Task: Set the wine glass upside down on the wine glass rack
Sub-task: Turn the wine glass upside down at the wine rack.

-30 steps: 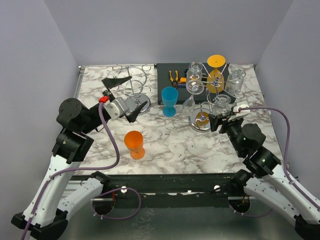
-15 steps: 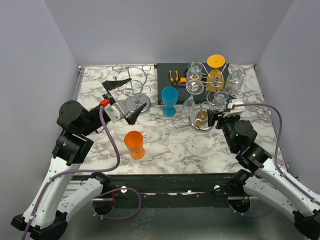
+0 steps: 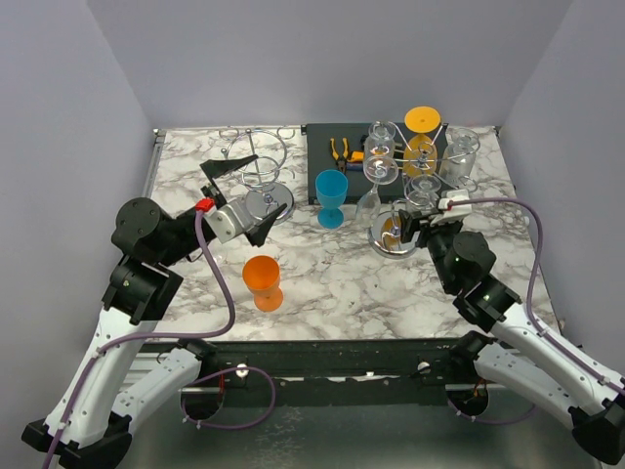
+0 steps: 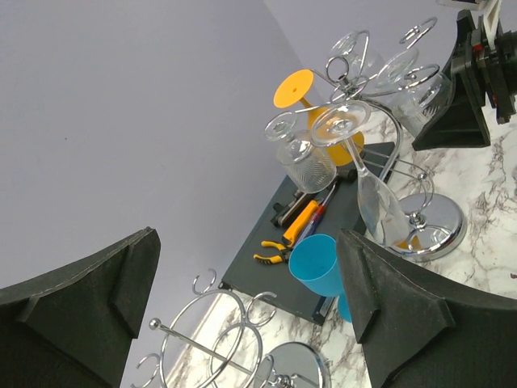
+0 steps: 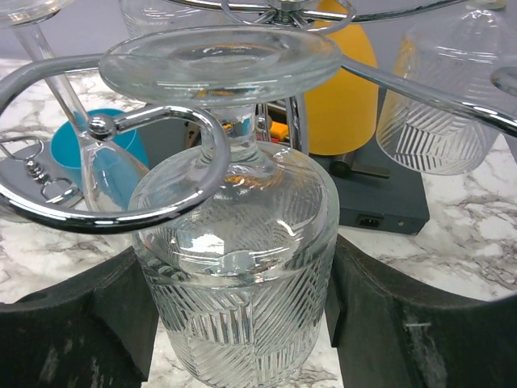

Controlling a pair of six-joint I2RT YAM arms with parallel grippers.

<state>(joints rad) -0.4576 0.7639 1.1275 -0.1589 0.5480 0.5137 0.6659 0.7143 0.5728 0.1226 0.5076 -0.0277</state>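
The right gripper [image 5: 241,299] is closed part-way on the bowl of the clear ribbed wine glass [image 5: 234,210], with 1 dark finger against each side. The glass is foot-up at the near side of the chrome wire glass rack [image 4: 436,234]. Its stem sits at the opening of 1 curled rack arm, and its foot is just above the wire. Left of the rack, the left gripper [image 3: 244,195] is spread wide and holds nothing. A blue plastic goblet [image 3: 331,195] stands between it and the rack.

Ribbed clear wine glass [image 5: 238,307] hangs inverted on the chrome rack [image 5: 65,217].
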